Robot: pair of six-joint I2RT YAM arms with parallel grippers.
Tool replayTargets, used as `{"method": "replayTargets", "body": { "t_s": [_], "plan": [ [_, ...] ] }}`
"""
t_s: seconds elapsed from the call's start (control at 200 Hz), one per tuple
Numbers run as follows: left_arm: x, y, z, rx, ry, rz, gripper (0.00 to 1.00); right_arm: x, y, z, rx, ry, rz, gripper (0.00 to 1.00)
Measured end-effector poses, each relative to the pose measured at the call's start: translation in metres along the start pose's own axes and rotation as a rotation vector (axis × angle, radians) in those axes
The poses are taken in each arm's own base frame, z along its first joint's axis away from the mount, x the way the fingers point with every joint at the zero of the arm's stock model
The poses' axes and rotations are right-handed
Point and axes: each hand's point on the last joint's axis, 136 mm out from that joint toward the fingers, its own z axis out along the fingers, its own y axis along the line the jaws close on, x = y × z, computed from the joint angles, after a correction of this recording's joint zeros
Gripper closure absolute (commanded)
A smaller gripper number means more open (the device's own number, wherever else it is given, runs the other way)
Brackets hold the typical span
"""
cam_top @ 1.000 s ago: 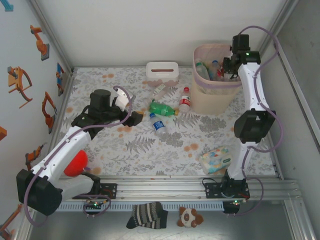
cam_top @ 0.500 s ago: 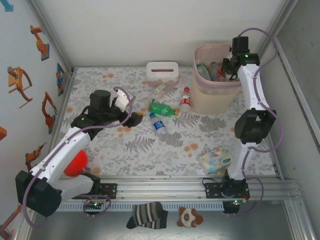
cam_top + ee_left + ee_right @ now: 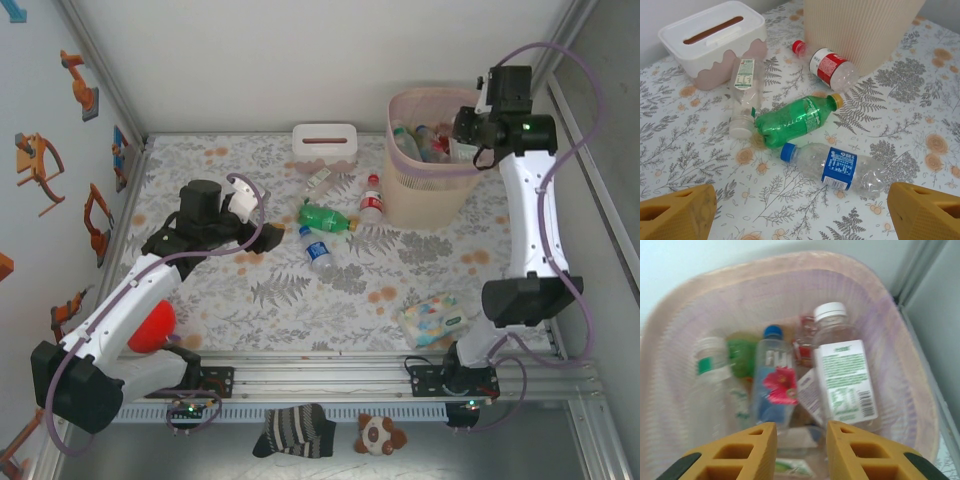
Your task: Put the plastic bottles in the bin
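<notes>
Bottles (image 3: 797,120), four of them, lie clustered on the table (image 3: 920,100) just beside the bin (image 3: 400,195). The left gripper (image 3: 800,197) hangs over them, jaws spread wide and empty, holding still. Right gripper (image 3: 801,426) hovers above the bin's mouth, fingers nearly together, holding nothing. Inside, overlapping bottles blur; their count is unclear.

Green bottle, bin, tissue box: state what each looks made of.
Green bottle: seemingly thin translucent green plastic, glossy; highlights and dented walls show it. Bin: probably matte moulded plastic, beige with fine vertical ribs. Tissue box: smooth white hard plastic by the look, pale pink scalloped base.
</notes>
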Motion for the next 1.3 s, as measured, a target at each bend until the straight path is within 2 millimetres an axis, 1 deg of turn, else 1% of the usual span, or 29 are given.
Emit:
{"method": "replayTargets", "body": {
  "t_s": [0.105, 0.2, 0.486, 0.616, 0.696, 0.896, 1.021, 1.087, 1.157, 1.302],
  "plan": [
    [0.001, 0.003, 0.0, -0.018, 0.003, 0.0, 0.12, 0.012, 0.029, -0.017, -0.063, 0.0, -0.023, 0.68],
    [0.001, 0.006, 0.0, -0.032, 0.006, 0.0, 0.12, 0.028, 0.053, -0.023, -0.111, 0.021, -0.044, 0.68],
    [0.001, 0.011, 0.0, -0.066, 0.008, 0.0, 0.11, 0.069, 0.119, -0.032, -0.243, 0.067, -0.121, 0.68],
    [0.001, 0.014, -0.002, -0.085, 0.008, 0.0, 0.11, 0.092, 0.149, -0.031, -0.294, 0.094, -0.177, 0.68],
    [0.0, 0.016, -0.004, -0.098, 0.003, 0.001, 0.11, 0.106, 0.164, -0.029, -0.311, 0.11, -0.211, 0.68],
    [-0.01, 0.019, -0.009, -0.123, -0.034, 0.008, 0.11, 0.141, 0.203, -0.017, -0.35, 0.16, -0.288, 0.68],
    [-0.01, 0.021, -0.009, -0.13, -0.035, 0.004, 0.11, 0.168, 0.222, -0.003, -0.354, 0.209, -0.34, 0.68],
    [-0.01, 0.021, -0.009, -0.132, -0.035, 0.003, 0.11, 0.183, 0.226, 0.007, -0.344, 0.241, -0.357, 0.68],
    [-0.01, 0.021, -0.009, -0.133, -0.034, 0.003, 0.11, 0.195, 0.224, 0.02, -0.318, 0.269, -0.367, 0.68],
    [-0.01, 0.022, -0.009, -0.138, -0.034, 0.003, 0.11, 0.213, 0.221, 0.045, -0.263, 0.306, -0.385, 0.68]
  ]
}}
